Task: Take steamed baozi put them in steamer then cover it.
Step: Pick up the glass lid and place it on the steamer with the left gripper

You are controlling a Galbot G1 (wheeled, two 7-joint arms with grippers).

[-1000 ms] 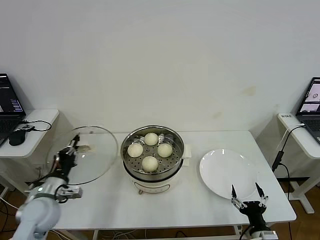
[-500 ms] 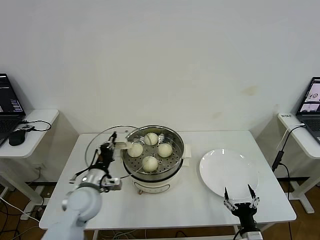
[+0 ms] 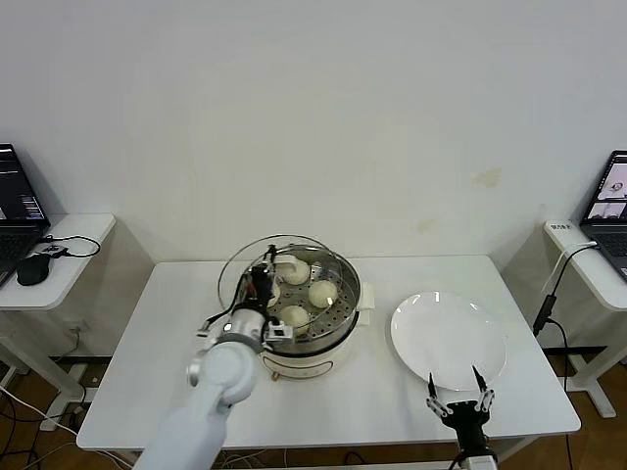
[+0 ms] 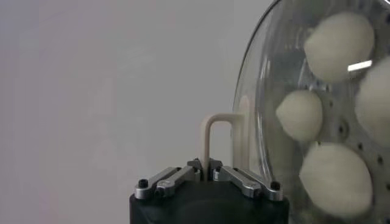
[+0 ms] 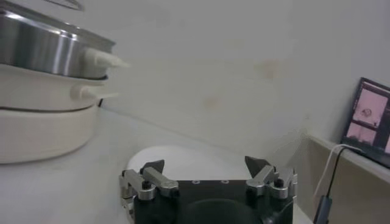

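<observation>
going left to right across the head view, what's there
laptop → mouse → left gripper holding the cover over the steamer → plate → right gripper → second laptop

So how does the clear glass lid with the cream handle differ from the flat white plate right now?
The clear glass lid is see-through; the flat white plate is opaque. The lid is held tilted over the shiny steel steamer by the shut left gripper, which grips its cream handle, while the plate lies flat on the table with nothing on it, near the open right gripper. The lid has a handle and the plate has none. Both are round.
</observation>
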